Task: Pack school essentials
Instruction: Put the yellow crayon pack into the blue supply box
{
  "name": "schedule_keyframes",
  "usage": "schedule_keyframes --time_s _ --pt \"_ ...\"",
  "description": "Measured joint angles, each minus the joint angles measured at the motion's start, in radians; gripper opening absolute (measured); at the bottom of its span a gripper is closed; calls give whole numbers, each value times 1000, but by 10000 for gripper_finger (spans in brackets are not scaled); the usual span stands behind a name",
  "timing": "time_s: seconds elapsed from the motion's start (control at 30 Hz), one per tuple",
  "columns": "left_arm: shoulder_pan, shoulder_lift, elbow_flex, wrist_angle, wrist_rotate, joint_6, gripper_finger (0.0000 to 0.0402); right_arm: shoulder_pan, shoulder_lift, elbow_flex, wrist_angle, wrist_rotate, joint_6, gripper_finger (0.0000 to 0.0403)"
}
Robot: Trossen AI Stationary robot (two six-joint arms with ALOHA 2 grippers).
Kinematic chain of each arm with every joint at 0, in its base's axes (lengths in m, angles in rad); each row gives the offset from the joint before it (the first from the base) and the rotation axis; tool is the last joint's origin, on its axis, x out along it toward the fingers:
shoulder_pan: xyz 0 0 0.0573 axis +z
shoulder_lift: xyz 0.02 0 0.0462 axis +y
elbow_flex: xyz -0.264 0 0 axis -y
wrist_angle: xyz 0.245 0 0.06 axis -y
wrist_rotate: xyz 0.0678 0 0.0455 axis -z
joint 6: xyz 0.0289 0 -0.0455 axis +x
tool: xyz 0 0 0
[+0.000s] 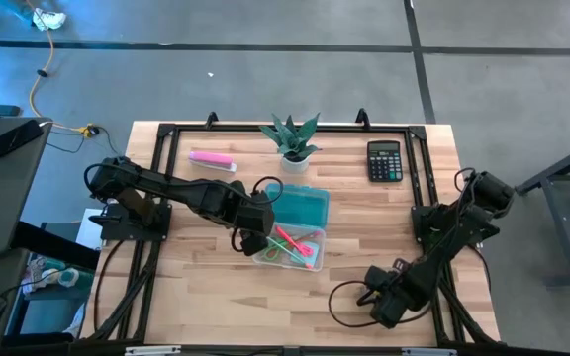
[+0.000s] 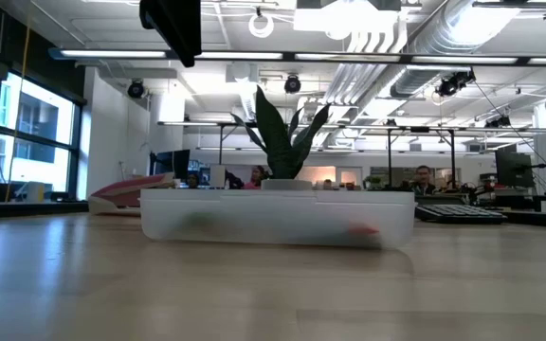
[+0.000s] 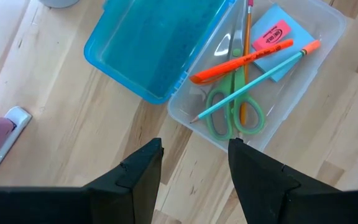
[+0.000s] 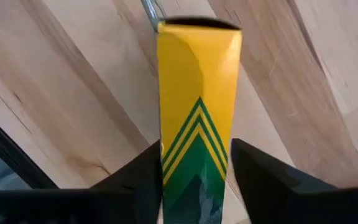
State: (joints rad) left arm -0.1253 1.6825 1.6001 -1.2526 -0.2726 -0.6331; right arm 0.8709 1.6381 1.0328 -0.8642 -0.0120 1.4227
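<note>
The right gripper [image 1: 384, 305] is clamping a yellow-green box [image 4: 199, 112] between its two fingers, and that box is the piece not yet packed. Its long axis is running straight out ahead of the gripper, in line with the fingers, with the far end pointing over bare wood of the table [image 1: 196, 297]. The clear tray [image 1: 310, 237] is lying well apart from this gripper, away toward the middle of the table, so I judge the coming move is turning on carrying the box across to it. The right arm is folding low at the near corner of the table, elbow out.

The left gripper [image 3: 194, 168] is far nearer the tray: it is hovering just beside the tray's wall, fingers spread apart and gripping nothing. Ahead of its fingertips, inside the tray, the green scissors [image 3: 232, 112], an orange pencil [image 3: 247, 56], a red pen [image 3: 241, 60], a light blue pencil [image 3: 253, 78] and a blue note pad [image 3: 272, 43] with a pink eraser [image 3: 271, 36] on it are lying crossed over each other. The blue lid [image 3: 154, 46] is lying open, touching the tray's far side. The left arm is stretching across from its base, wrist tilted down.
</note>
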Motion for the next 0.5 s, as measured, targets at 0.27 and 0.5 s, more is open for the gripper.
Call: schedule_keyframes --time_s 0.27,0.5 --pt "15 0 0 0 80 -1 172 7 1 0 0 20 18 65" --pt "54 0 0 0 144 6 172 7 -2 1 -1 30 11 38"
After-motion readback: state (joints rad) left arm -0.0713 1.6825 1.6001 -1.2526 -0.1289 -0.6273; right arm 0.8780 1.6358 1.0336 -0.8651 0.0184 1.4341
